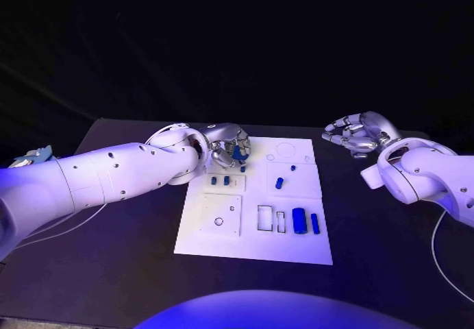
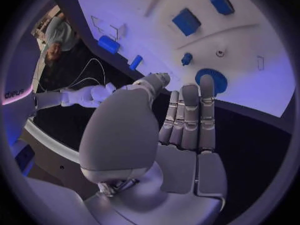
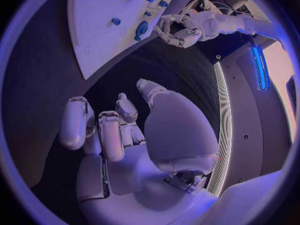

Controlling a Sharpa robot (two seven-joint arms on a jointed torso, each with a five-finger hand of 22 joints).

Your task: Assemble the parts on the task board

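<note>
text: none legible | labels: none | numbers: none | signs: none

The task board [image 1: 212, 240] lies mid-table before me, parts [image 1: 299, 221] on it. My left hand [image 1: 229, 147] hangs over its far left corner. My right hand [image 1: 355, 133] hovers beyond its far right corner, off the board.

Dark surface [image 1: 118, 274] with loose cabling and a small object at its edge

A thin pale cable [image 1: 449, 271] curves across the surface on the near right side, and another thin cable [image 1: 59, 229] trails over its left part. Just past the far left edge sits a small pale-and-teal object [image 1: 29, 156], too small to identify.
</note>
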